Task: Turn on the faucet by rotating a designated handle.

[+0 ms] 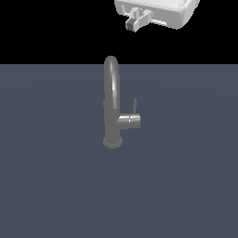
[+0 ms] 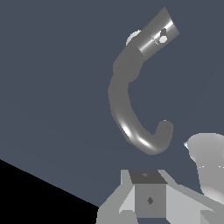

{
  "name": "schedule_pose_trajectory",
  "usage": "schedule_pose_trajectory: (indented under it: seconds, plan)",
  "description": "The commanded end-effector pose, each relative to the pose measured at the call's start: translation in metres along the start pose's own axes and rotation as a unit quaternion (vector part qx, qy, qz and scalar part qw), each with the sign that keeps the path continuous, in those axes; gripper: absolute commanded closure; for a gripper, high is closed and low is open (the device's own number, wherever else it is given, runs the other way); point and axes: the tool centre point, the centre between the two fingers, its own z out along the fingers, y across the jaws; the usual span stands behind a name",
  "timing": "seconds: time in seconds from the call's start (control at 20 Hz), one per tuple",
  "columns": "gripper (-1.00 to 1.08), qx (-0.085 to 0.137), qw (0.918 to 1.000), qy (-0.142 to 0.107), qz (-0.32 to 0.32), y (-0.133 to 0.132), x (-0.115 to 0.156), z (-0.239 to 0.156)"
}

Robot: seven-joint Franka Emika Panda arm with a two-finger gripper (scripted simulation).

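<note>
A grey metallic faucet point(image 1: 111, 102) stands upright in the middle of the dark floor, its spout arching tall above a round base. The short side cylinder point(image 1: 130, 122) sticks out toward the exterior view's right. From the cylinder's end the handle point(image 1: 135, 106), a thin dark rod, points straight up. My gripper point(image 1: 146, 22) hangs far above the faucet at the top of the exterior view, its fingers closed and empty. The wrist view looks down on the curved faucet point(image 2: 120, 100) and the side cylinder point(image 2: 154, 36) past my gripper point(image 2: 179, 188); I cannot make out the handle there.
The flat dark blue-grey floor point(image 1: 56, 176) runs all around the faucet. Behind it is only black background.
</note>
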Motion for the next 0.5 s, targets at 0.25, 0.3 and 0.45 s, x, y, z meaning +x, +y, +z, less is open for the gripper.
schedule_pose_trajectory:
  seconds: [0.25, 0.3, 0.45]
  plan:
    - [1.08, 0.069, 0.9928, -0.072, 0.067, 0.003, 0.054, 0.01]
    - [1.08, 0.079, 0.9906, -0.082, 0.076, 0.003, 0.061, 0.012]
    - [1.08, 0.109, 0.9817, -0.114, 0.106, 0.007, 0.084, 0.019]
